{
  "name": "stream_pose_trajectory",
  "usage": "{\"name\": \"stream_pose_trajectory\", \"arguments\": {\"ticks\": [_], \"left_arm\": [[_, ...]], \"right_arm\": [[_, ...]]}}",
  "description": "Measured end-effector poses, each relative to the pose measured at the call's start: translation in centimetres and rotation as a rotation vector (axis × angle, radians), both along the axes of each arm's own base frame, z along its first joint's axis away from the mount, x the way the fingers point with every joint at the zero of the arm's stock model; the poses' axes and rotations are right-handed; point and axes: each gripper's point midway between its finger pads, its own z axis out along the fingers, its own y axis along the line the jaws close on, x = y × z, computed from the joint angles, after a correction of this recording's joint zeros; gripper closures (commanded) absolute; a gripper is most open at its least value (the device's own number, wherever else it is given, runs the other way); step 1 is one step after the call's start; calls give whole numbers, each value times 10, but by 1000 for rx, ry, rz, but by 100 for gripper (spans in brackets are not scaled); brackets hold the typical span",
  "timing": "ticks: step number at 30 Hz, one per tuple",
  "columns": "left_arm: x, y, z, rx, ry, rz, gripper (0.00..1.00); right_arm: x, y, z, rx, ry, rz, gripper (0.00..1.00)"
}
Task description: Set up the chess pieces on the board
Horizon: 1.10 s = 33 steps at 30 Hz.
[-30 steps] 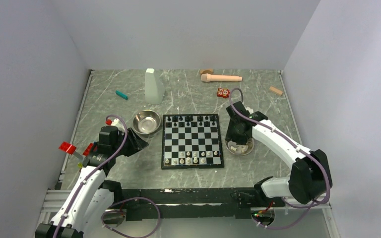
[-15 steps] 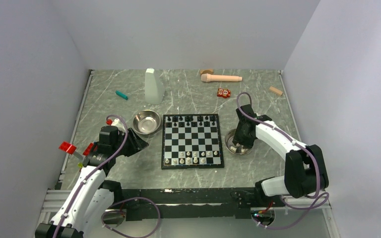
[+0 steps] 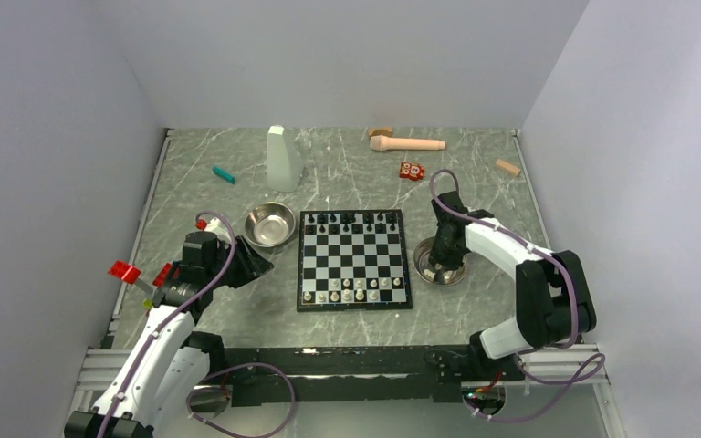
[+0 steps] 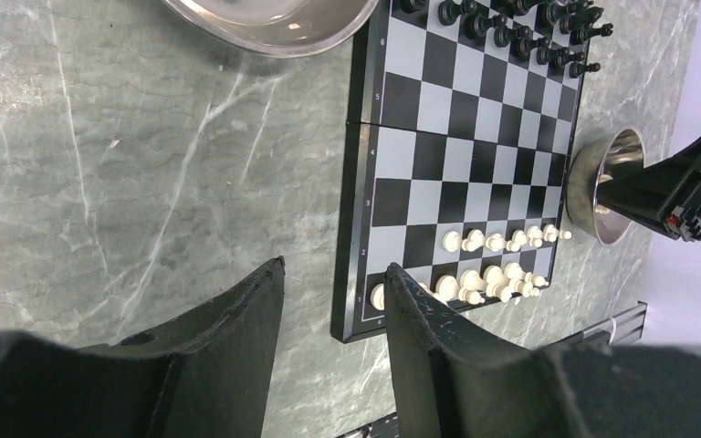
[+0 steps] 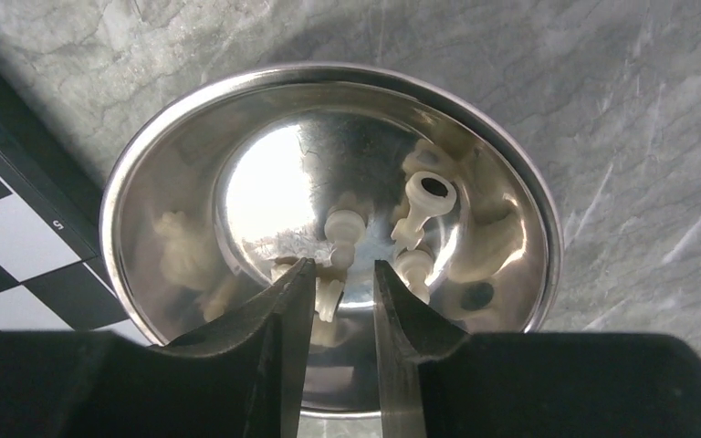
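Observation:
The board [image 3: 353, 258] lies mid-table, with black chess pieces [image 3: 356, 219] along its far edge and cream ones [image 3: 351, 290] in two rows at its near edge. My right gripper [image 5: 342, 266] reaches down into the steel bowl [image 5: 119, 219] to the board's right, which holds a few loose cream pieces [image 5: 424, 205]. Its jaws are open a narrow way, with one cream piece [image 5: 331, 294] lying between them by the left finger. My left gripper [image 4: 333, 274] hovers open and empty over the table by the board's near left corner [image 4: 356, 319].
A second steel bowl [image 3: 269, 224] stands left of the board. Along the back are a white bottle [image 3: 283, 158], a teal stick [image 3: 224, 174], a wooden handle [image 3: 406, 143], a red toy [image 3: 410, 171] and a wood block [image 3: 507, 167]. Red blocks [image 3: 125, 271] lie far left.
My right gripper has dropped lower into the right bowl and its jaws have narrowed around a cream piece. The left arm has not moved.

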Motion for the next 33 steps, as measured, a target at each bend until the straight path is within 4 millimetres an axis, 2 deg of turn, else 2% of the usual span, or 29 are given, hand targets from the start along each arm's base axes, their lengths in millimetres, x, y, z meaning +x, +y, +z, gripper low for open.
{"name": "stream_pose_trajectory", "arguments": {"ticks": [12,23,26,30,33], "left_arm": [[0,0,0,0,0,0,50],[0,0,0,0,2,0,51],[1,0,-1,1,9,0,50],[4,-1,0,4,24,0,51],[11,-1,8,5,21,-1,51]], "right_arm": [[8,-2,-7,-23,-1,2,74],[12,-3,-6,-30,-4,16,100],[13,-3,-3,-33,-5,23,100],[21,4,17,-33,-44,58,100],[33,25,46,-27,-112,125,100]]}}
